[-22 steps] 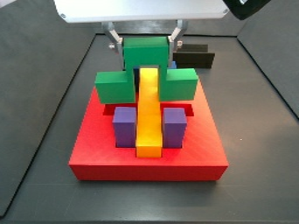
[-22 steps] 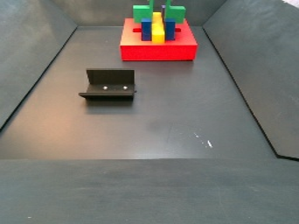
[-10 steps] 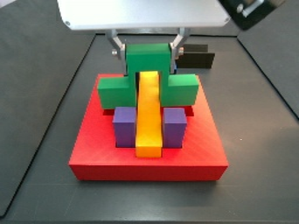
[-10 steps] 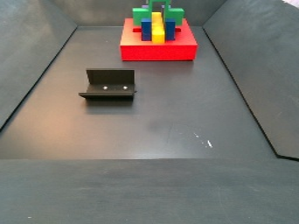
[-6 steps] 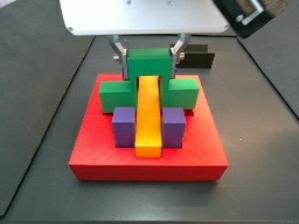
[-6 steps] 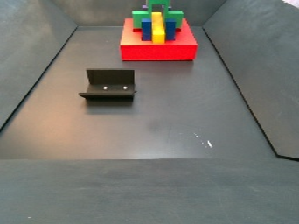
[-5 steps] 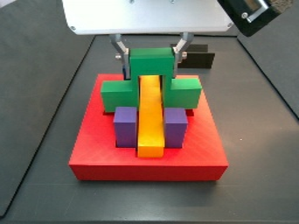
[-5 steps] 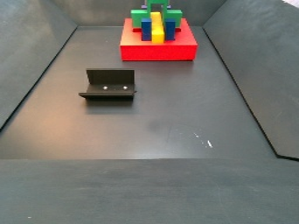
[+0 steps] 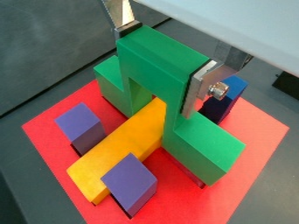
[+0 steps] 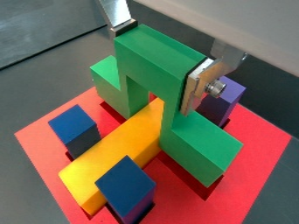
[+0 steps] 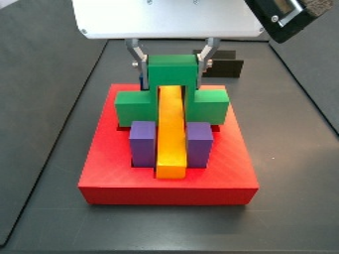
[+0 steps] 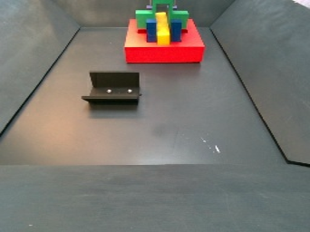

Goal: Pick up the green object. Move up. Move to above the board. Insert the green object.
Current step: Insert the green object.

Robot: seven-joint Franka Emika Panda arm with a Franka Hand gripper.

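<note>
The green object [image 11: 169, 77] is an arch-shaped piece with a tall middle block and two low wings. My gripper [image 11: 169, 62] is shut on that middle block, with a silver finger [image 9: 201, 87] flat against each side. The piece straddles the middle of the yellow bar [image 11: 169, 131] on the red board [image 11: 117, 171]. In both wrist views, the green object [image 10: 158, 74] has its wings a little above the board's surface [image 10: 254, 140]. Purple cubes [image 11: 142, 141] flank the bar in front. In a side view, the green object [image 12: 161, 15] shows on the far-off board [image 12: 164, 53].
A small black block [image 11: 223, 67] lies on the floor behind the board. The fixture [image 12: 111, 88] stands on the dark floor well away from the board. Blue cubes [image 10: 76, 129] sit on the board on the other side of the green piece. Sloped dark walls ring the floor.
My gripper has carried the green object down over the yellow bar until its wings are a little above the board. Over the last half second it has hardly moved.
</note>
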